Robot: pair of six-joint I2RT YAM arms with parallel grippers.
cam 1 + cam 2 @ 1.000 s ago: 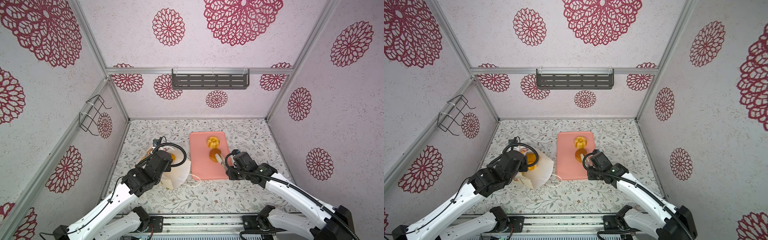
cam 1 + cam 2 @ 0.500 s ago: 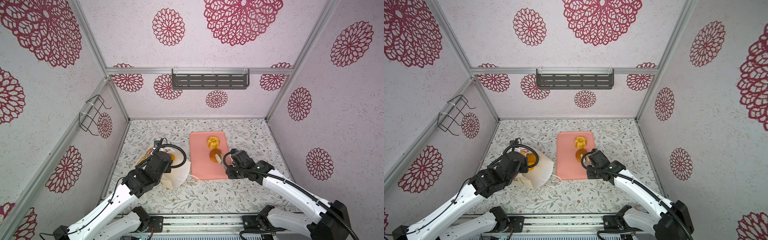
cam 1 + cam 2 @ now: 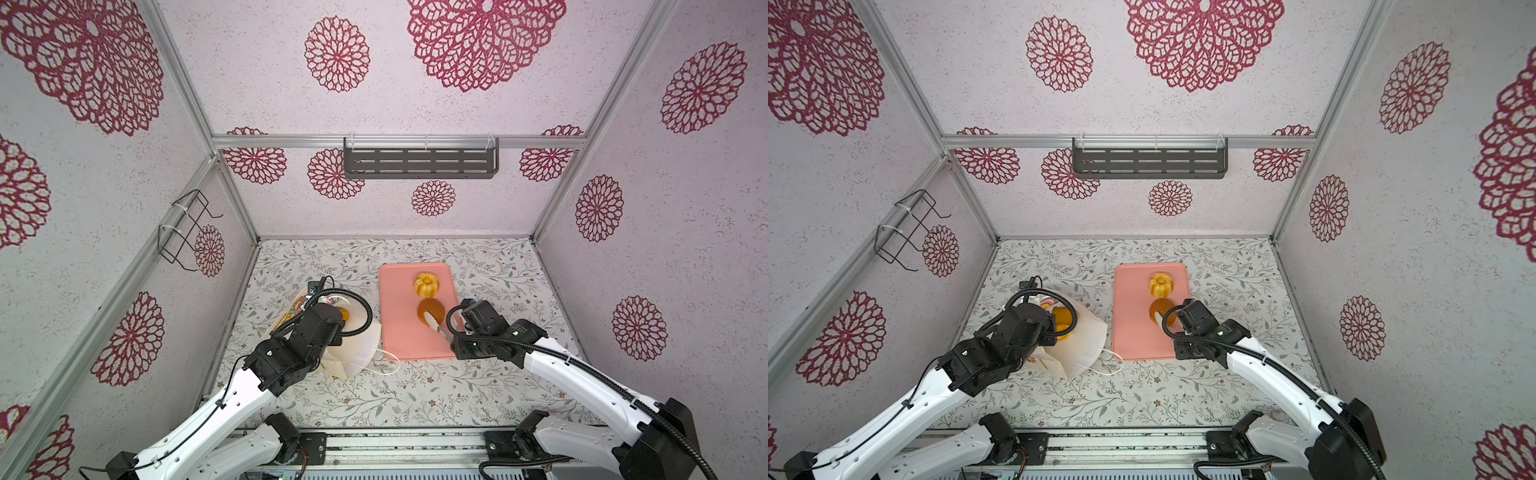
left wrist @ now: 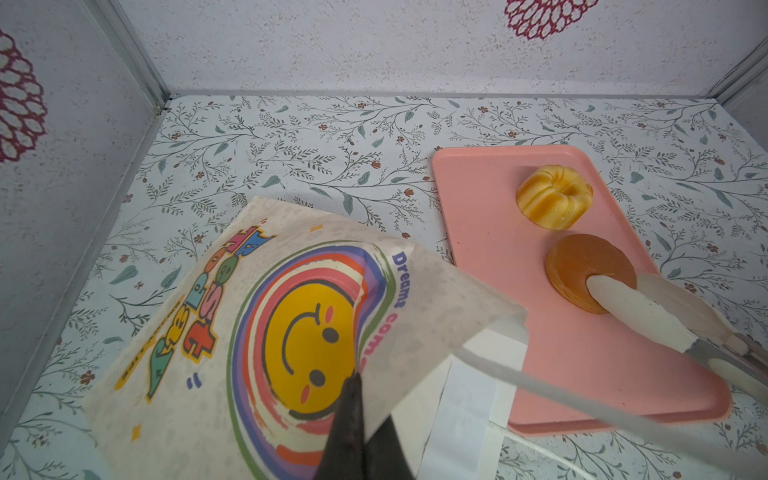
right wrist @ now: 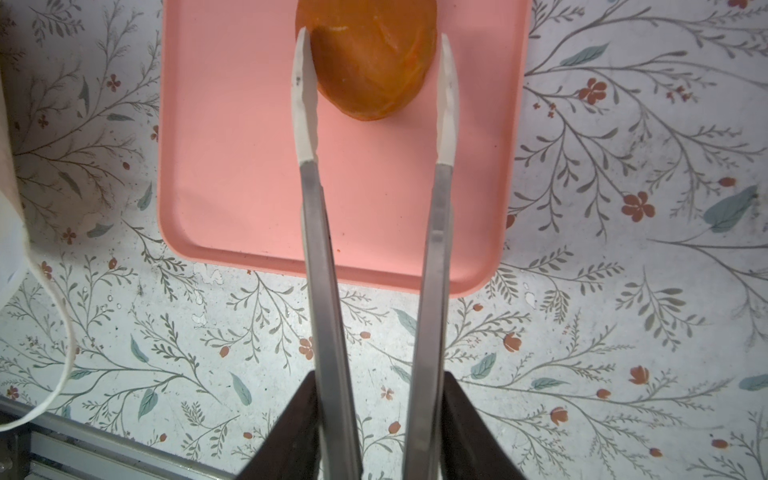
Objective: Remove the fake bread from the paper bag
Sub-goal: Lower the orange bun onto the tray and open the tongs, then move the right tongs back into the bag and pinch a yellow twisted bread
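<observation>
**ITEM 1 – brown round bun**: flat on pink tray, mid-tray, just in front of item 2. Out of bag.

**ITEM 2 – fluted ring bun**: on tray, far end, nearly touching item 1. Out of bag.

**ITEM 3 – paper bag**: on table, L of tray, just beside its L edge. Smiley print uppermost. Cord handle trails toward tray's near L corner, so mouth prob. faces tray side. Contents partly hidden; orange bread seen inside from both top views.

**ITEM 4 – tongs**: white tips spread, 1 each side of item 1. 1 tip at bun's edge, other apart w/ a gap. Bun looks released.

**L gripper**: jaws pressed together, pinching bag's upper lip, lip held raised.

**R gripper**: jaws clasp the tongs' 2 arms from outside; tongs stand partway open.

**NOTE – next move (est.):** back tongs off bun, go to bag for more.
- Bag lies L of tong tips, across tray's L edge.
- Tongs' long axis points away from robot along tray, so needs a swing L toward mouth.
- L arm is nearer bag but busy w/ lip; R arm makes the reach.
</observation>
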